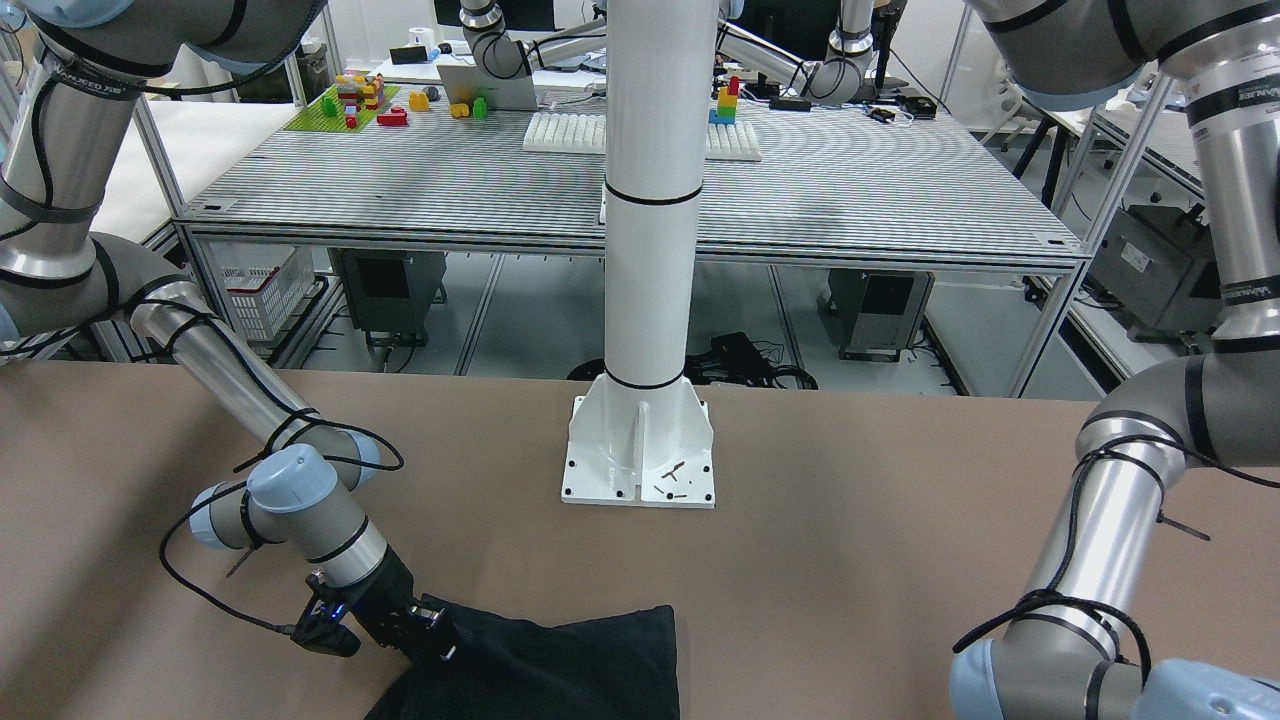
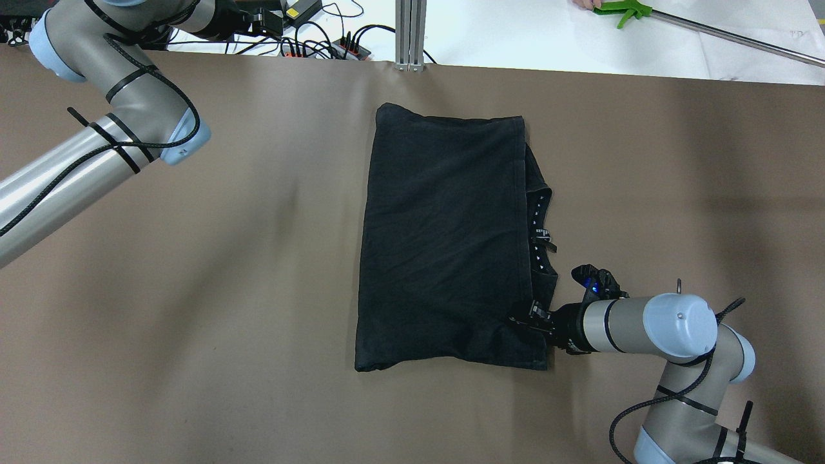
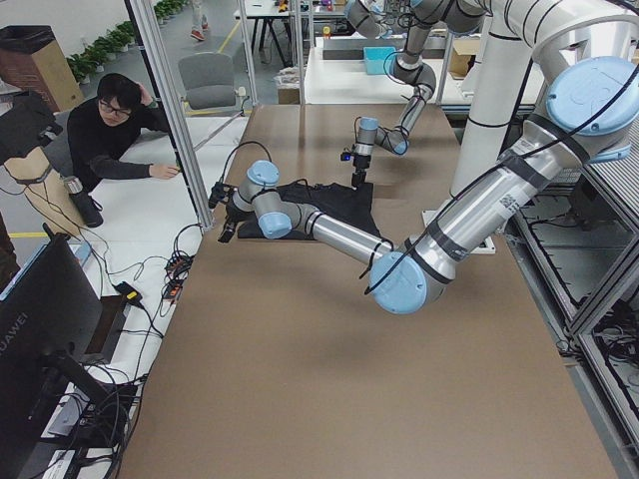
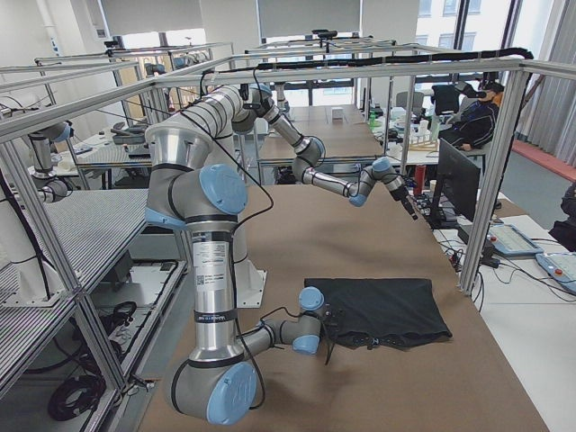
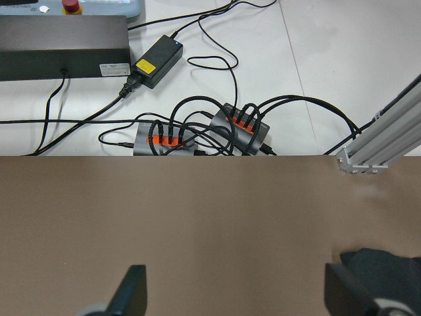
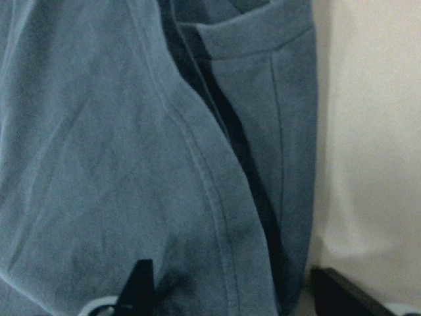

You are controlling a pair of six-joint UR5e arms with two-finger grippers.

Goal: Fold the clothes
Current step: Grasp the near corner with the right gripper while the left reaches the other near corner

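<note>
Brown table [image 2: 193, 258] carried black clothes [image 2: 445, 238]; right gripper [image 2: 525, 317], jaws wide over its edge, needed both layers pinched squarely; left gripper [image 5: 238, 299] also wide.

Plain black garment [image 2: 445, 238], no print; it reads blue-grey in the right wrist view. Flat brown bench [image 2: 193, 322]. Right arm [image 2: 644, 319] and left arm [image 2: 77, 161] are silver-grey with pale blue joint caps, black cable and black ties. Blue light [image 2: 592, 281] at the right wrist. White pillar [image 1: 652, 200] with thin black rings. Bright green tool handle [image 2: 620, 9], upper right. Dark grey power strips [image 5: 255, 133] with orange-red sockets. Red, yellow and green toy bricks [image 1: 360, 95] on a green plate [image 1: 318, 118].
</note>
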